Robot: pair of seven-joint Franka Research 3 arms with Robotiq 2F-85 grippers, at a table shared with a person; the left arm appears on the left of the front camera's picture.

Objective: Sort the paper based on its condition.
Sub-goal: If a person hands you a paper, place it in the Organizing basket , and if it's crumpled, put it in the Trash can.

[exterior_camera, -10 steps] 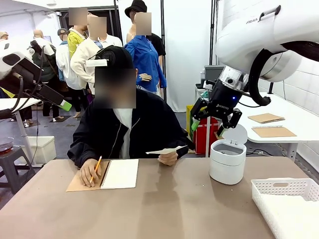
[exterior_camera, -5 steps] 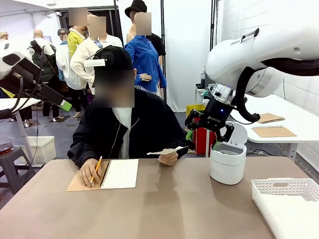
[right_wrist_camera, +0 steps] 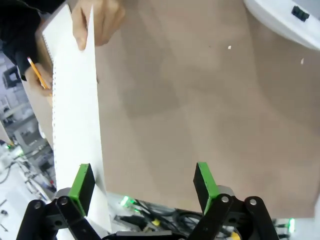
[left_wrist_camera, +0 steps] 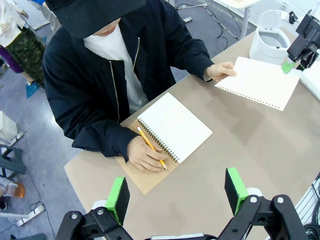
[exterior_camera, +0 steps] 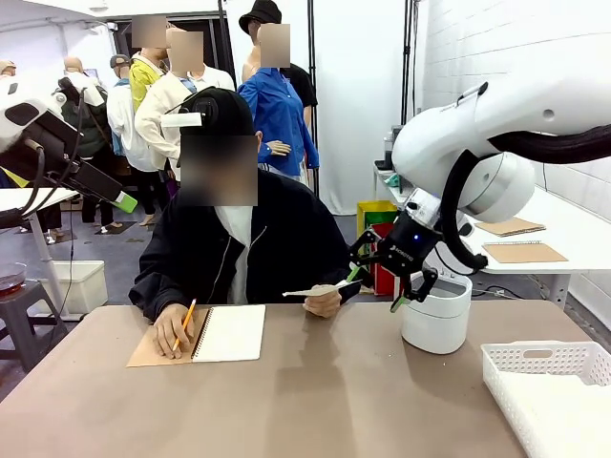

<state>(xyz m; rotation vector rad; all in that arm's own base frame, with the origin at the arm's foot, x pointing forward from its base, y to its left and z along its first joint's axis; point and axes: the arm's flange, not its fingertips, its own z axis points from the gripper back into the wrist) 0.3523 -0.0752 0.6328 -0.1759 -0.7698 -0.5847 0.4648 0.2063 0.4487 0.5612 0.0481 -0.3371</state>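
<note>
A person across the table holds a white sheet of paper [exterior_camera: 318, 288] flat above the tabletop in one hand [exterior_camera: 323, 303]. My right gripper [exterior_camera: 374, 286] is open just to the right of the sheet's edge. In the right wrist view the paper [right_wrist_camera: 75, 115] runs down from the hand to the left green pad [right_wrist_camera: 82, 182] of my right gripper [right_wrist_camera: 144, 181], with nothing between the jaws. The left wrist view shows the paper [left_wrist_camera: 260, 80] from above. My left gripper [left_wrist_camera: 176, 192] hangs open high over the table's left side.
The person's other hand holds a pencil [exterior_camera: 184, 322] on an open spiral notebook [exterior_camera: 229, 332]. A white lidded bin [exterior_camera: 436, 315] stands right of my right gripper. A white basket [exterior_camera: 554, 391] sits at the near right corner. Brown pads [exterior_camera: 523, 252] lie on a side table.
My right arm has swung down and to the left, from above the bin to the edge of the held paper, jaws still open. The left arm has not moved.
</note>
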